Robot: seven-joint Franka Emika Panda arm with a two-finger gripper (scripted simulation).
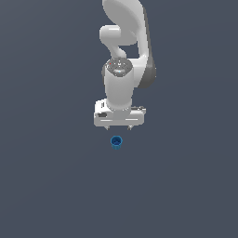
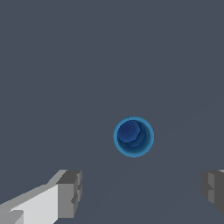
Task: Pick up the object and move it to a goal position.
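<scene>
The flat, dark grey-blue floor [image 1: 51, 186] fills both views. My glossy white jointed arm [image 1: 123, 56] comes down from the upper edge of the exterior view and ends in a wide white hand block. My white two-fingered gripper [image 1: 119, 127] hangs above the floor with its jaws spread wide and nothing between them; in the wrist view each grey fingertip [image 2: 70, 192] sits at an opposite side of the picture, with bare floor across the gap. The tiny bright blue round cup with a darker hollow centre [image 1: 116, 142] stands upright on the floor. In the exterior view it lies just below my fingertips, apart from them, and is far narrower than the hand. Wrist view: looking straight down into its opening [image 2: 133, 136], rim untouched by either finger.
</scene>
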